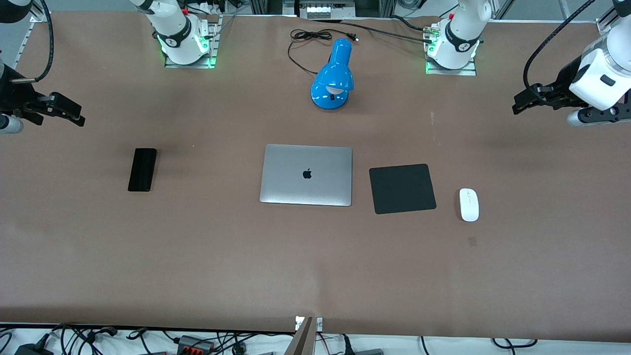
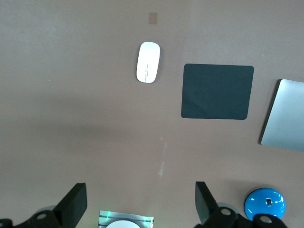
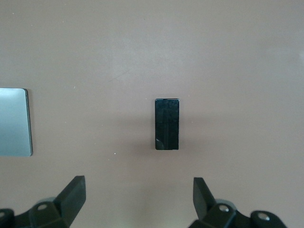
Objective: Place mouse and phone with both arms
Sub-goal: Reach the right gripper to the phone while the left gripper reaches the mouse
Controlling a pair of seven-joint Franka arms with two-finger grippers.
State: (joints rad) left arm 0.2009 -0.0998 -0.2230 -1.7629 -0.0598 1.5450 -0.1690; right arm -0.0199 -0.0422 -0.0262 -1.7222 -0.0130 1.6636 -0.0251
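The white mouse lies on the brown table beside the black square pad, toward the left arm's end; it also shows in the left wrist view. The black phone lies flat toward the right arm's end and shows in the right wrist view. My left gripper is open and empty, up in the air over bare table at its end. My right gripper is open and empty, high over bare table at its end.
A closed silver laptop lies mid-table between the phone and the pad. A blue desk lamp with a black cord lies between the two arm bases, farther from the front camera. Cables hang along the table's near edge.
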